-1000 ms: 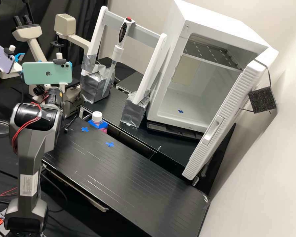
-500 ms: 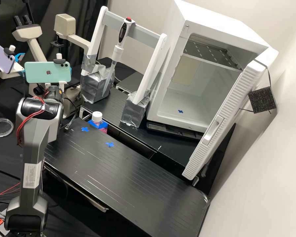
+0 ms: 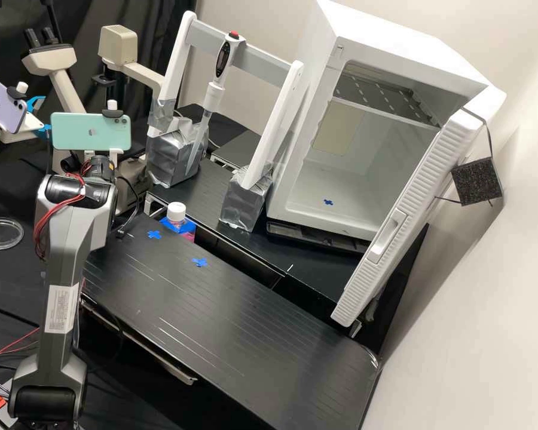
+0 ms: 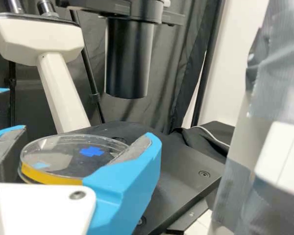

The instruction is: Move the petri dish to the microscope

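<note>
Petri dish (image 4: 59,156), clear, shallow and round with a yellow side band, sits pinched between the grey-padded blue fingertips of the end effector (image 4: 83,139), parted by its width. A blue cross (image 4: 91,151) shows through it. The dish is over the smooth black microscope stage (image 4: 186,169), under a black cylinder (image 4: 128,58); a finger hides whether its base touches. Creased silvery tape (image 4: 279,68) looks blurred, cut off.

Brightly lit pale wall (image 3: 478,298), soft shadow behind fridge door (image 3: 433,170), faint sheen on black bench (image 3: 221,328), dim curtain (image 3: 152,24)
</note>
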